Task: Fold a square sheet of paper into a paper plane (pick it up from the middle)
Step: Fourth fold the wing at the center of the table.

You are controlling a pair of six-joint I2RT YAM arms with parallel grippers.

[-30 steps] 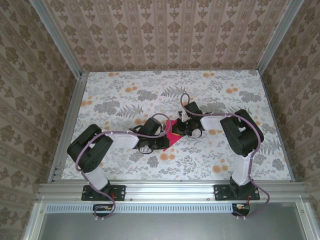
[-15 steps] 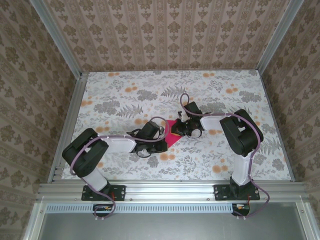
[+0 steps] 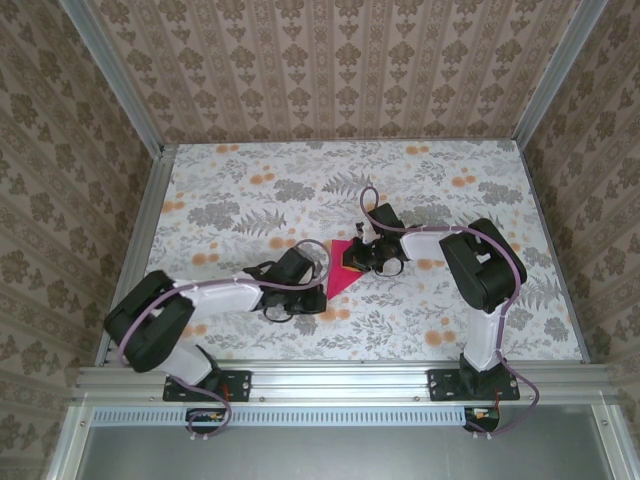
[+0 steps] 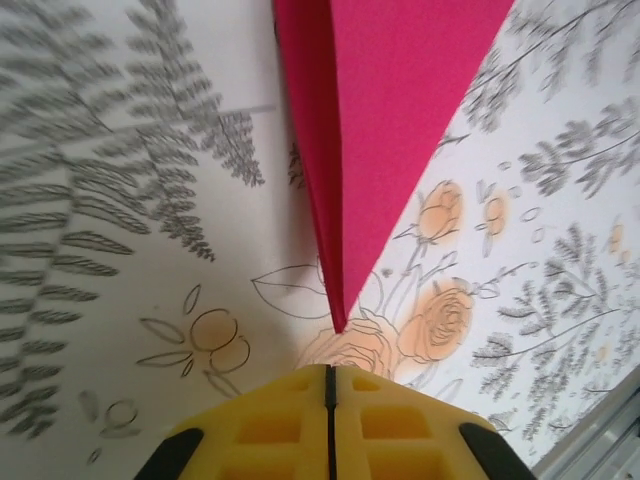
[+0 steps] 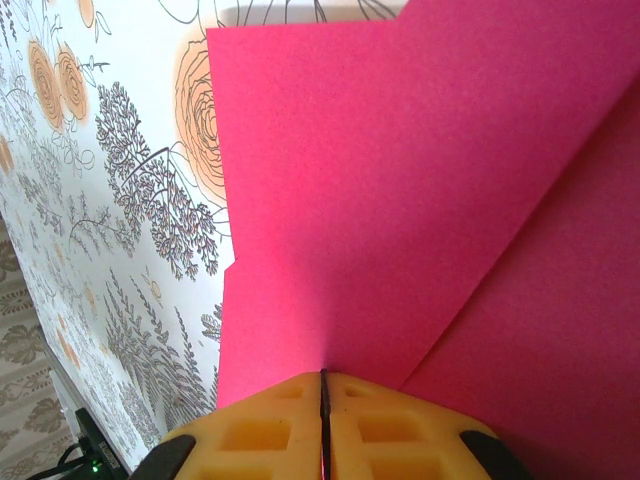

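The magenta-red paper (image 3: 338, 270) lies at the table's middle, folded into a pointed shape. In the left wrist view its narrow tip (image 4: 338, 318) points at my left gripper (image 4: 328, 372), which is shut and empty a short way off the tip. My left gripper (image 3: 308, 290) sits just near-left of the paper. My right gripper (image 3: 358, 258) is at the paper's far-right side. In the right wrist view the paper (image 5: 400, 190) shows a diagonal fold edge, and my right gripper (image 5: 324, 378) is shut with the sheet puckering into its tips.
The floral tablecloth (image 3: 250, 190) covers the table. An aluminium frame rail (image 3: 340, 378) runs along the near edge, and patterned walls (image 3: 330, 60) close in the back and sides. Open table stretches to the far left and far right.
My left arm has drawn back toward the near left, and its gripper has come off the paper to sit just beyond the tip. The right gripper has hardly moved.
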